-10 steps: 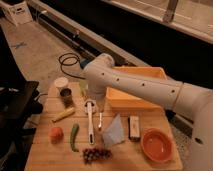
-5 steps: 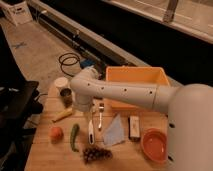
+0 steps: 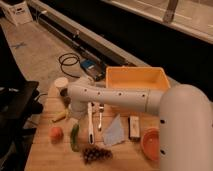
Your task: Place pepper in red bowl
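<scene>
- The pepper (image 3: 74, 137) lies flat on the wooden bench (image 3: 47, 157) at lower left of the frame, so your task is at its opening stage: nothing is lifted and nothing is delivered.
- The red bowl (image 3: 150, 144) sits at lower right, partly hidden behind the robot's bulky white forearm and well apart from the pepper. No pepper shows in the part of it you can see.
- Between the two lie a long white utensil (image 3: 90, 122), a fork (image 3: 100, 117), a pale blue cloth (image 3: 114, 133) and a bunch of grapes (image 3: 96, 154).
- Your tool (image 3: 75, 111) hangs at left of centre, just above the pepper's upper end, with the corn cob (image 3: 60, 116) on its left and the round orange-red fruit (image 3: 56, 133) below that.
- You cannot tell how wide the tool stands open, nor whether it touches the pepper. It appears to carry nothing.
- What is left, by this view: close on the pepper, raise it, carry it rightward across the clutter and release it in the bowl.
- The yellow tub (image 3: 137, 80) at upper centre plays no part.
</scene>
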Motion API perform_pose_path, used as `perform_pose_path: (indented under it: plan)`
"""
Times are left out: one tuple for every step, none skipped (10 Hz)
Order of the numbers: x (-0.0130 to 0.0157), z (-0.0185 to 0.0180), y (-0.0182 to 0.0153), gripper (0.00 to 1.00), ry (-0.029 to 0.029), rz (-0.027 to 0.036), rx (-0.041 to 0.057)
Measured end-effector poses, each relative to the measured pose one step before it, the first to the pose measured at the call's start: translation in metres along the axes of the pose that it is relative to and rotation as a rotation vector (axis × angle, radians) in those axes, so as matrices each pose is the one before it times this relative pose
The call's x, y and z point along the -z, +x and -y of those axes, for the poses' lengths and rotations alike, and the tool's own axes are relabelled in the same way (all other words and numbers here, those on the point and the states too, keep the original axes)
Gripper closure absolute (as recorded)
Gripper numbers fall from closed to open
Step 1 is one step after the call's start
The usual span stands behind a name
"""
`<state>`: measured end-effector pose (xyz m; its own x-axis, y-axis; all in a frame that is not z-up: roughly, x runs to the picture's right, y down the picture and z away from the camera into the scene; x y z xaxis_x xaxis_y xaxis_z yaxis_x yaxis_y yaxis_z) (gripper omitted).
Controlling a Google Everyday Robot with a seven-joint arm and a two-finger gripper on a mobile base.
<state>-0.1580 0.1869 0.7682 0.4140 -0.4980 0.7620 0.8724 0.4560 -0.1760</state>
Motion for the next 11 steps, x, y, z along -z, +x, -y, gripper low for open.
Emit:
perform_pose_path:
  plan:
    - [-0.00021,0.00070,-0.00035,0.35,-0.00134,0.00007,0.00165]
    - [-0.00052,0.00094,0.00066,0.35,-0.01089,-0.00243,-0.00138]
    - [-0.00642,0.00055,0.00059,0.35,-0.02411,0.00073,-0.00877]
    - [-0.00662,-0.00123,0.00043,0.35,-0.01429,0.00021,-0.01137]
    - [-0.00394,-0.00194,0.00120,0.35,-0.00741,0.00073,-0.01105]
    - [-0.00551,-0.00311,0.00169,0.35,-0.00706,0.00454,-0.01540]
    - [-0.00962,-0.00190,0.00083,0.35,-0.00415,0.01417,-0.01206]
    - [-0.00581,-0.00058,0.00034,0.35,-0.00094,0.01116,-0.00631]
    - [-0.00784,-0.00049,-0.00006,0.35,-0.00132,0.01796,-0.00893]
    - [-0.00676,-0.00034,0.00018,0.35,-0.00200,0.01547,-0.00709]
    - [-0.00716,0.00050,-0.00053,0.41,-0.00358,0.01179,-0.00379]
